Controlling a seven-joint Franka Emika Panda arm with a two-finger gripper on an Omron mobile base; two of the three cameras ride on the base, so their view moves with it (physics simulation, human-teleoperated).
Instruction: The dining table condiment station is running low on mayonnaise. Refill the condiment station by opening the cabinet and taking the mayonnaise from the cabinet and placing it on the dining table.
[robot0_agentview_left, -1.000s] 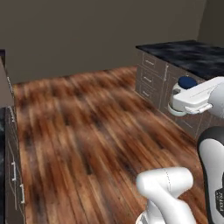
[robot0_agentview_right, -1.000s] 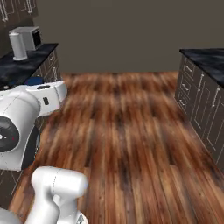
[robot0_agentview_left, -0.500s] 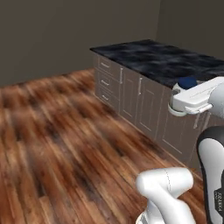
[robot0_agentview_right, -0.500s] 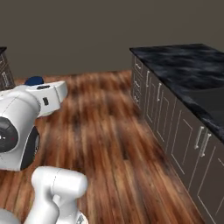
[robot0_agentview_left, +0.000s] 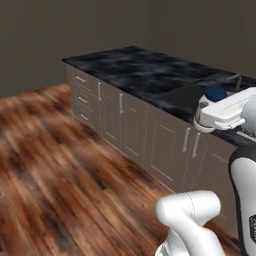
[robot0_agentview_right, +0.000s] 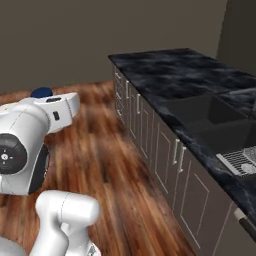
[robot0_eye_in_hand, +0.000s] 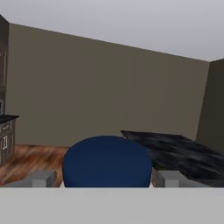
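Mayo jar (robot0_eye_in_hand: 107, 161) btwn end effector (robot0_eye_in_hand: 106, 178) fingers, dark-blue lid up.

1 mayonnaise jar (robot0_eye_in_hand: 107, 161) with a dark blue lid is showing between 2 grey fingers (robot0_eye_in_hand: 38, 178). 1 long counter (robot0_agentview_right: 185, 75) with a black marble top is standing on the wooden floor (robot0_agentview_left: 45, 165), and 1 sink (robot0_agentview_right: 215, 122) is sitting recessed in it.

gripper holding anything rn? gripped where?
Yes: the mayonnaise. In the hand view its dark blue lid sits between the two fingertips, jaws wide around the jar. The body is hidden below the lid, so the exact contact spot cannot be told.
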